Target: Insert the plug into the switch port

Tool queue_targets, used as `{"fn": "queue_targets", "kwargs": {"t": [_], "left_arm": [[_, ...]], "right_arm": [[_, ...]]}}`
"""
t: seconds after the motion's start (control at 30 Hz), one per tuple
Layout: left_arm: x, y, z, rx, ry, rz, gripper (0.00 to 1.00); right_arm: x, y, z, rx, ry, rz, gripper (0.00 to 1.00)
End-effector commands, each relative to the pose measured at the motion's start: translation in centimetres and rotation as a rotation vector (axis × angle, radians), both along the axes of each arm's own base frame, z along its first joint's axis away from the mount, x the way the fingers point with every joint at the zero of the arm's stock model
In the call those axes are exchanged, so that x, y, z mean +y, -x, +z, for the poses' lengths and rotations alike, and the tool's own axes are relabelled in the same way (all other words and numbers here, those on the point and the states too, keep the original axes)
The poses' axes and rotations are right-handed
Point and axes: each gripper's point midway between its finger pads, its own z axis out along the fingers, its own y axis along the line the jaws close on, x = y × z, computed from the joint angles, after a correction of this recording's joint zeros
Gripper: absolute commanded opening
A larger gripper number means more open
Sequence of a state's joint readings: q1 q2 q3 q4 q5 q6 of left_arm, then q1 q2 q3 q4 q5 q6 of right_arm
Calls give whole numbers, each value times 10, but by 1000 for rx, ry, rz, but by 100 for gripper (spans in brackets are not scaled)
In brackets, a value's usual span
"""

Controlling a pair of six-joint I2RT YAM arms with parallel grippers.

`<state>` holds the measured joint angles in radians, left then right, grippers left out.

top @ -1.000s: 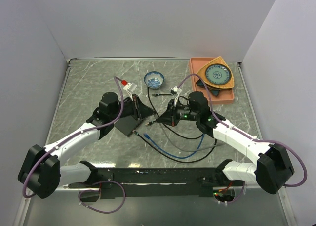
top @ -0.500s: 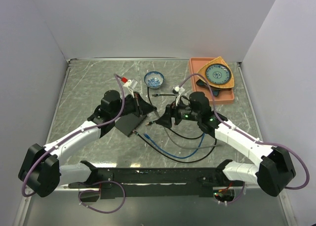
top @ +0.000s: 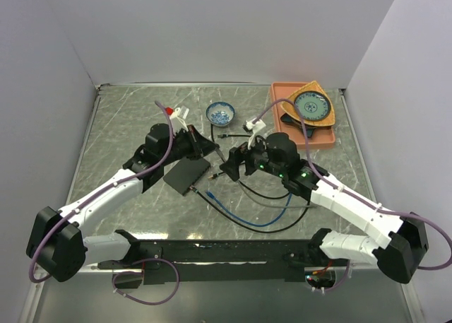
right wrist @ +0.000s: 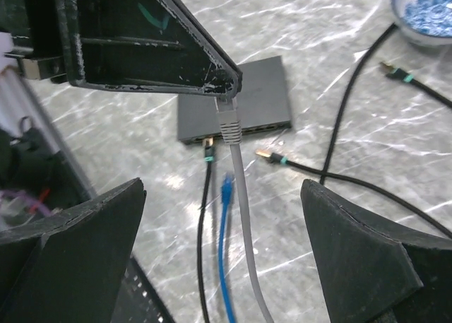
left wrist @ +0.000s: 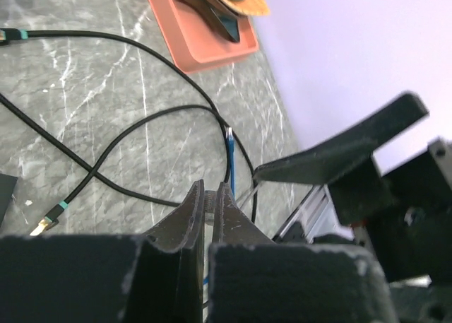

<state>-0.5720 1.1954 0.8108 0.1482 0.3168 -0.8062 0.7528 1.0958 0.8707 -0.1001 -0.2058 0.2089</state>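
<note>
The grey plug (right wrist: 227, 121) hangs above the table, pinched between the tips of my left gripper (left wrist: 210, 190), which is shut on it. Its grey cable (right wrist: 244, 217) drops down between the wide-apart fingers of my open right gripper (right wrist: 222, 189), which touch nothing. The switch (right wrist: 236, 100) is a flat black box lying on the marble table just beyond and below the plug. In the top view the switch (top: 187, 173) lies below my left gripper (top: 212, 152), with my right gripper (top: 229, 166) close beside it.
A black cable's gold-tipped plug (right wrist: 207, 150) rests at the switch's socket edge. Another gold-tipped plug (right wrist: 265, 155) and a blue plug (right wrist: 227, 189) lie loose nearby. A blue-patterned bowl (top: 220, 113) and an orange tray (top: 282, 97) holding a plate (top: 313, 107) stand at the back.
My right gripper has opened wide and let go of the grey cable. My left gripper has shut on the grey plug and lifted slightly away from the switch.
</note>
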Motion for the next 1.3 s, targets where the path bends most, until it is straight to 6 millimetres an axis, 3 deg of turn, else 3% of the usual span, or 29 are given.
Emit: {"fn": "queue_targets", "kwargs": {"t": [0.0, 0.1, 0.17, 0.3, 0.5, 1.07, 1.27], "left_arm": [[4, -8, 24, 37, 60, 88, 1], [5, -7, 25, 38, 74, 91, 1], [6, -6, 24, 40, 69, 91, 1], [6, -6, 23, 39, 63, 90, 1], [7, -5, 24, 33, 66, 86, 1], [3, -4, 21, 33, 37, 53, 1], [0, -5, 17, 41, 25, 40, 1]], "right_arm": [[4, -22, 10, -71, 67, -115, 98], [10, -31, 6, -73, 103, -154, 95], [17, -33, 7, -73, 103, -140, 87], [25, -35, 4, -63, 97, -131, 56], [25, -39, 4, -67, 87, -149, 54], [43, -40, 1, -42, 54, -107, 32], [40, -40, 7, -53, 37, -120, 31]]}}
